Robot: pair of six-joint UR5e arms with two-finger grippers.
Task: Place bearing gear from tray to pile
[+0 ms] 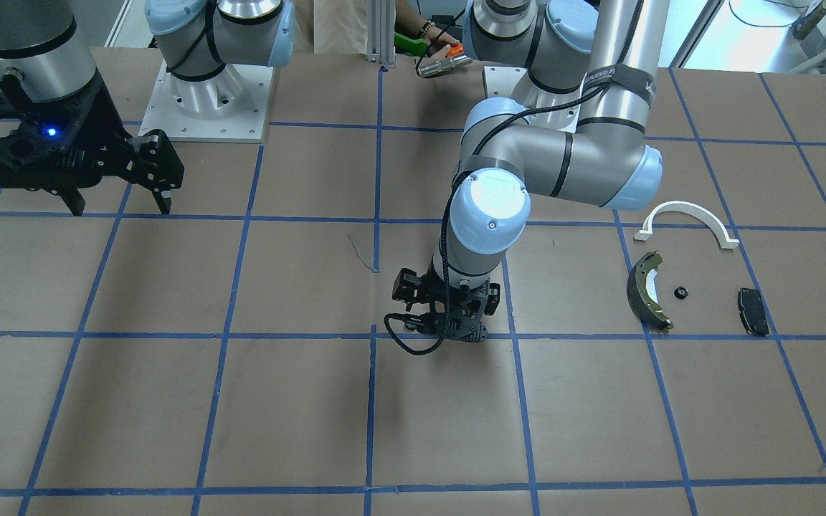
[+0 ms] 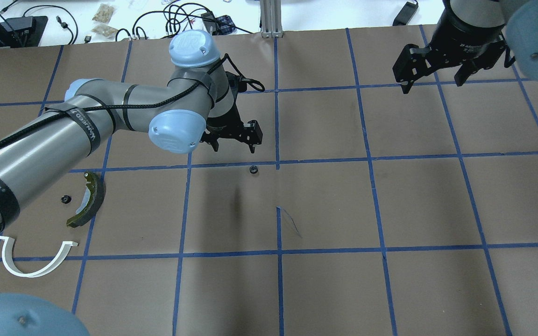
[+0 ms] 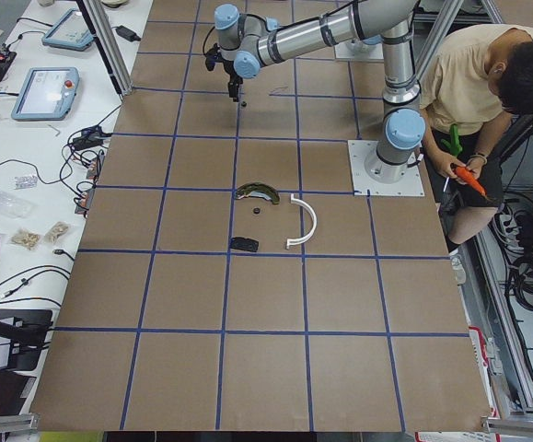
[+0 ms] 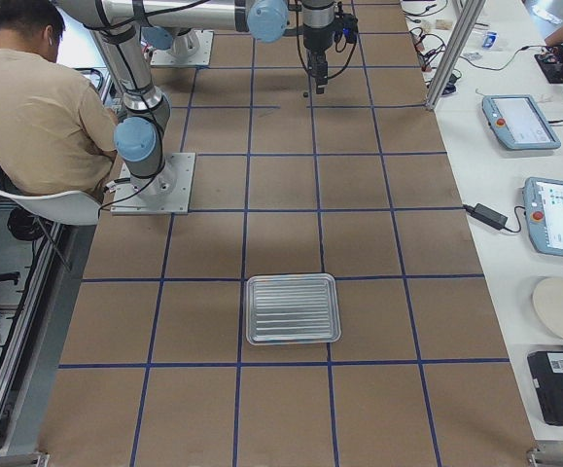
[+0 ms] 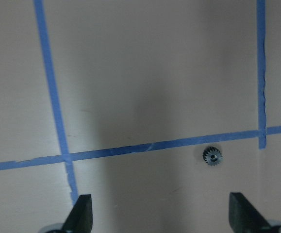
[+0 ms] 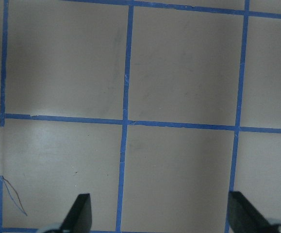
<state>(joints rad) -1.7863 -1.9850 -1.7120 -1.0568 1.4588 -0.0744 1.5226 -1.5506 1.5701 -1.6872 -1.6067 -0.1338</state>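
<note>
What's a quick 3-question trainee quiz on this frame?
1. True or false: the left gripper grips the gear in its wrist view.
2. Gears showing in the overhead view: A none, B one, C two?
3. Fill in: the right gripper is ___.
Key: 1 false, it is open and the gear lies on the table. 2 C, the other gear lies beside the brake shoe. 3 open.

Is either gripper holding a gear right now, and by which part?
Nothing is held. The left gripper and the right gripper both have their jaws open and empty. A small gear lies loose beneath the left one.
</note>
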